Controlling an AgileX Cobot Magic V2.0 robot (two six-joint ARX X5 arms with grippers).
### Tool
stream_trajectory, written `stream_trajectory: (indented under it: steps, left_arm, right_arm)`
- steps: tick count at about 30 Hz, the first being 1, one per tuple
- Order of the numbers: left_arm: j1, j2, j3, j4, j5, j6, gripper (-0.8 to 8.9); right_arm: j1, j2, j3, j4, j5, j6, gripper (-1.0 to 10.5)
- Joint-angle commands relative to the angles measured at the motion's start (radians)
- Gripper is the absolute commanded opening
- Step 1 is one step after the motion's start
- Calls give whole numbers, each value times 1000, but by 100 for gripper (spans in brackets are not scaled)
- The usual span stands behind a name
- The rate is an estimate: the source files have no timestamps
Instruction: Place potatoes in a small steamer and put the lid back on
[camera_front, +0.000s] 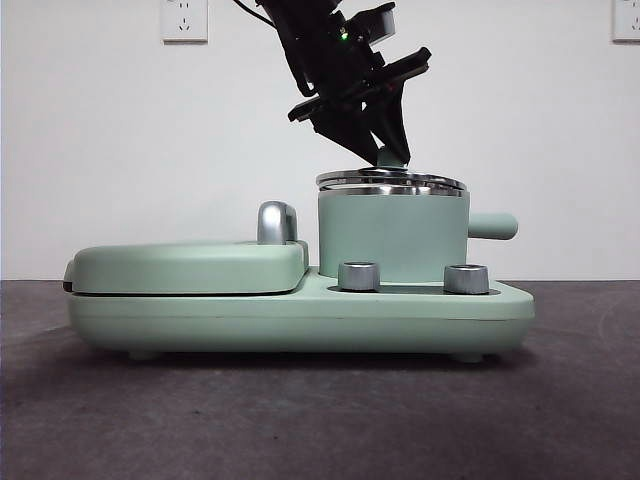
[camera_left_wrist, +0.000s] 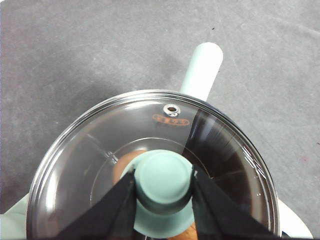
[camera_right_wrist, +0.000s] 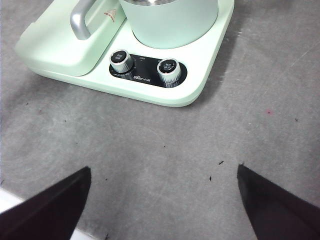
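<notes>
Left gripper (camera_left_wrist: 164, 186) jaws clamped on the lid (camera_left_wrist: 90, 150) knob, lid seated on steamer (camera_front: 392, 238) at frame centre, potato (camera_left_wrist: 122, 167) inside; right gripper (camera_right_wrist: 162, 200) jaws apart.

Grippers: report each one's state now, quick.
Left gripper: shut on the lid's knob, lid on the small steamer.
Right gripper: open, holding nothing, above the table.

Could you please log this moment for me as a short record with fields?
left gripper: jaws closed around the lid's knob
lid: resting on the steamer's rim
steamer: on the mint-green base, side handle sticking out
potato: inside the steamer, seen through the glass
right gripper: open, hanging over bare table near the dials
griddle cover: shut
</notes>
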Motion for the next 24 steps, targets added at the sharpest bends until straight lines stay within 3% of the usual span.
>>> stream_trajectory:
  steps: [1, 24]
  left_arm:
    - [-3, -11, 30, 38, 2, 8, 13]
    - [8, -27, 30, 80, 32, 2, 13]
  right_arm:
    - [7, 2, 7, 11, 1, 10, 467]
    - [7, 2, 7, 18, 9, 11, 467]
